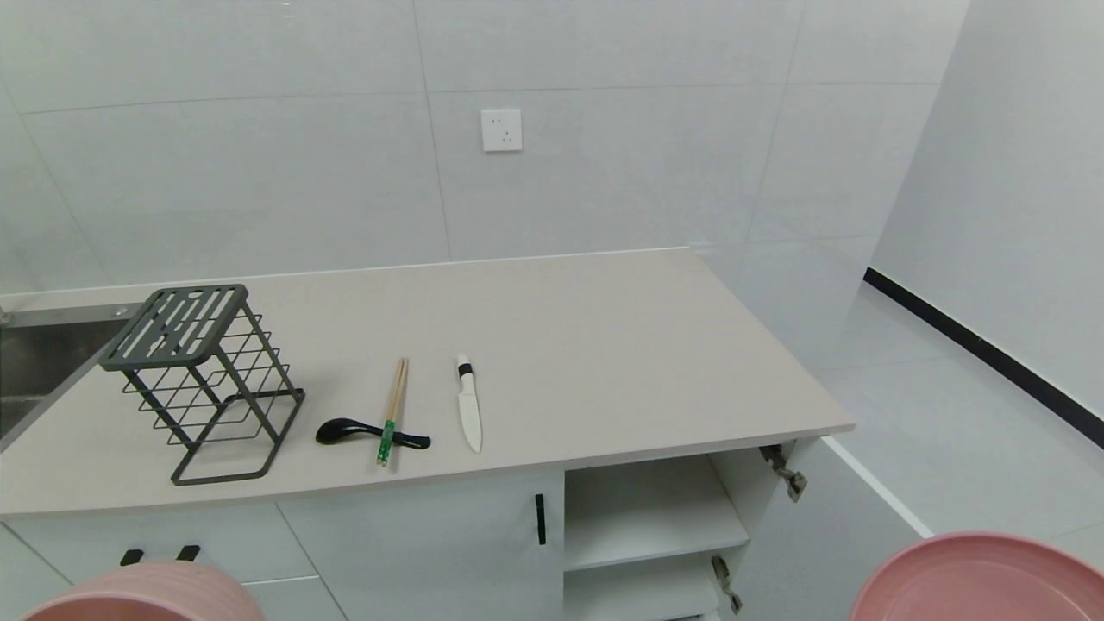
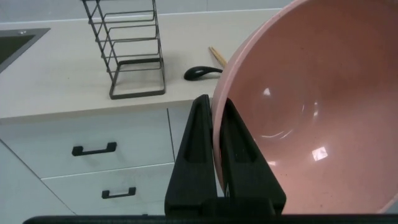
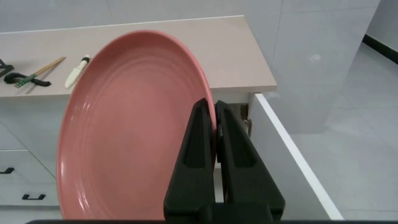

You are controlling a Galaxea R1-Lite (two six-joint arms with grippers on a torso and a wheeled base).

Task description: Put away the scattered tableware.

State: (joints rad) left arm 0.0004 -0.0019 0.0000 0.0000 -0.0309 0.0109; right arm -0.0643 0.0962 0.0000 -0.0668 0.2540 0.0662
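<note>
Far left, a sink [image 1: 34, 362] is sunk into the counter [image 1: 604, 345]. Low down on the left, the left gripper [image 2: 214, 102] is clamped tight on the rim of a pink bowl [image 2: 311, 106], one finger inside and one outside, with the bowl held in front of the drawers, below counter level. Up on the counter stands the dark wire rack [image 1: 203, 379], upright, near the front edge. Just beside it lies the black spoon [image 1: 345, 429], and the chopsticks [image 1: 393, 410] rest across its handle, touching it. A little further along is the white knife [image 1: 468, 405], lying flat, apart from the chopsticks. Under the counter, the cupboard [image 1: 647, 509] stands open, shelves showing. Over on the right, the right gripper [image 3: 215, 109] pinches the edge of a pink plate [image 3: 137, 130], tilted up on its rim, off the counter's corner.
</note>
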